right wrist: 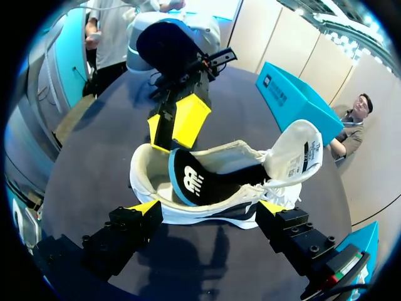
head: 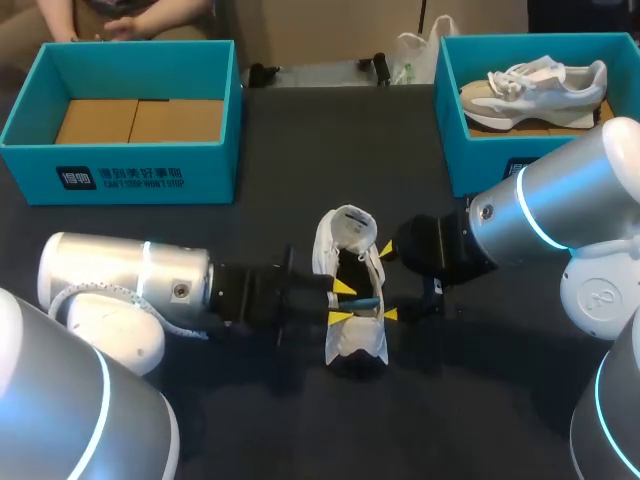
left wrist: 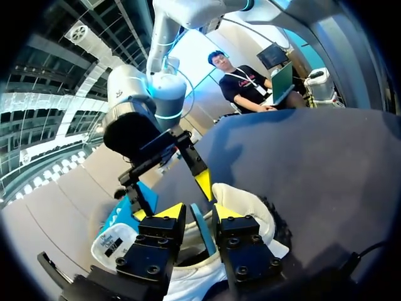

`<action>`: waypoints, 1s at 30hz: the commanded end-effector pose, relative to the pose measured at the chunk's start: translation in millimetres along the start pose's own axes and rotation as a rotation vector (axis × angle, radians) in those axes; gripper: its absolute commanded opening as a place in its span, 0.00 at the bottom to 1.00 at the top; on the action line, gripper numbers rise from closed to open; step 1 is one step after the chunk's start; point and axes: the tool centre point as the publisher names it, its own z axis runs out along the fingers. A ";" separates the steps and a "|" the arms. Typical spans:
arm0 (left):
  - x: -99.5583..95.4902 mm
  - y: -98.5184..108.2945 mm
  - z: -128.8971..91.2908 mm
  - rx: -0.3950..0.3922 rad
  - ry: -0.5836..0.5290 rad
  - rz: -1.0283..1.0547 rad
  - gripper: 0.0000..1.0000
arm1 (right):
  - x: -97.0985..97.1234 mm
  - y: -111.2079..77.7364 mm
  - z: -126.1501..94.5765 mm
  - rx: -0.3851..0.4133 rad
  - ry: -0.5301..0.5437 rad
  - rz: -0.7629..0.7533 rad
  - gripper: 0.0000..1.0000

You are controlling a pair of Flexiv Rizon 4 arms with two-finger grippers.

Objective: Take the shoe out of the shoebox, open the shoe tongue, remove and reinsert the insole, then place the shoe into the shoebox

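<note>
My left gripper [left wrist: 199,214] is part open around the insole [right wrist: 191,182] inside the white shoe [head: 355,342]. My right gripper [right wrist: 209,208] is spread open alongside it. Pulling could drag the unclamped shoe along.

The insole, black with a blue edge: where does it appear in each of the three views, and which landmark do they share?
Head view: the insole is a blue edge in the white shoe's opening, between the left gripper's tips.
Left wrist view: a blue strip between that gripper's own fingers.
Right wrist view: black, standing up out of the shoe, ahead of the right gripper.
Shared landmark: the white shoe.
</note>
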 end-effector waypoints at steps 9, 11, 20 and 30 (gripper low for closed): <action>-20.6 -19.4 -19.0 0.002 0.069 0.008 0.40 | 0.9 0.3 0.2 0.001 -0.002 0.001 1.00; -25.2 -21.2 -24.2 -0.013 0.090 0.022 0.40 | 0.9 0.3 0.2 0.001 -0.002 0.001 1.00; -38.9 -21.3 -50.5 -0.021 0.268 0.067 0.47 | 0.9 0.3 0.2 0.001 -0.002 0.001 1.00; -48.5 -16.0 -59.6 -0.013 0.539 0.140 0.58 | 0.9 0.3 0.2 0.001 -0.002 0.001 1.00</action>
